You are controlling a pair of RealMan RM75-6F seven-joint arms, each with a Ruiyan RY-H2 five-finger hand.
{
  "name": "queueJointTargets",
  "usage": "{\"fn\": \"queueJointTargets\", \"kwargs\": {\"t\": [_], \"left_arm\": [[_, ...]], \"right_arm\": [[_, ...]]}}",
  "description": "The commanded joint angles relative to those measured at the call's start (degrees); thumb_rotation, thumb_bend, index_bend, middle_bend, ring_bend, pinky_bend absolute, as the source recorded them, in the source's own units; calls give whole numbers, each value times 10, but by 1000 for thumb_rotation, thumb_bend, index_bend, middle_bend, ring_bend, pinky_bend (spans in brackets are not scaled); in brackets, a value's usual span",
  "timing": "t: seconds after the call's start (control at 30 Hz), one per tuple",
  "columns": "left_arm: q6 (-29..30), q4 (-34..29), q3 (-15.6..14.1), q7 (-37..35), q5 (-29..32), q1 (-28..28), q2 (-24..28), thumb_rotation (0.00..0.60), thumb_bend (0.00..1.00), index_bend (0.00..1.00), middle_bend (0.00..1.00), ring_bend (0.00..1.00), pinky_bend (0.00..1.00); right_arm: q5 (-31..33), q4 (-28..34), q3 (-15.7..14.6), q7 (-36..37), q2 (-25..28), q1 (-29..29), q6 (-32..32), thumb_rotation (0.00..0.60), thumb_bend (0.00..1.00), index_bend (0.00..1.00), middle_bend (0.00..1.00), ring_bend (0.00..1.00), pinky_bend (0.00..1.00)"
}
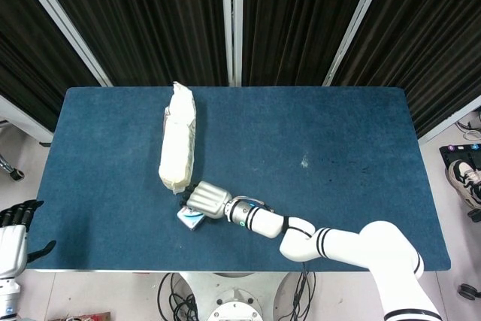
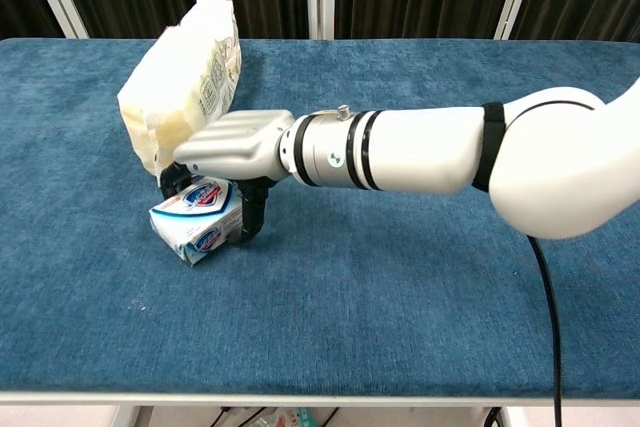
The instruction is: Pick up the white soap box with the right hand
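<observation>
While the left robot hand (image 1: pixel 13 237) waits with fingers spread off the bench's (image 1: pixel 338 148) left corner, far from the soap box (image 2: pixel 205 219), the box lies on the bench just below the cream bag (image 2: pixel 182 82), and the right robot hand (image 2: pixel 232 144) curls its fingers and thumb around it.

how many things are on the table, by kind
soap boxes: 1, the white soap box under the right hand
bagged packs: 1, the pale plastic-wrapped pack behind it
total: 2
</observation>
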State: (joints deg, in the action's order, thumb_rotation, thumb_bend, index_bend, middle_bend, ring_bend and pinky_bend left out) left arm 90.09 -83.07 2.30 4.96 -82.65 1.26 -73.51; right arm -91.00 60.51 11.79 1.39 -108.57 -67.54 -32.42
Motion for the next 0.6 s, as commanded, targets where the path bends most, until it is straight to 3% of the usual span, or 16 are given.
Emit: {"fn": "queueJointTargets", "kwargs": {"t": [0.03, 0.4, 0.6], "left_arm": [[2, 0, 0, -1, -2, 1, 0, 600, 0, 211, 197, 167, 192], [4, -12, 3, 11, -16, -6, 1, 600, 0, 211, 197, 167, 191], [0, -18, 5, 19, -23, -14, 0, 600, 0, 211, 197, 167, 191]], "right_arm": [[-12, -12, -14, 4, -4, 24, -78, 600, 376, 636, 567, 485, 592], [-74, 160, -39, 93, 162, 153, -363, 600, 379, 677, 595, 512, 634], [-104, 212, -37, 120, 209, 174, -431, 600, 379, 679, 594, 512, 635]]}}
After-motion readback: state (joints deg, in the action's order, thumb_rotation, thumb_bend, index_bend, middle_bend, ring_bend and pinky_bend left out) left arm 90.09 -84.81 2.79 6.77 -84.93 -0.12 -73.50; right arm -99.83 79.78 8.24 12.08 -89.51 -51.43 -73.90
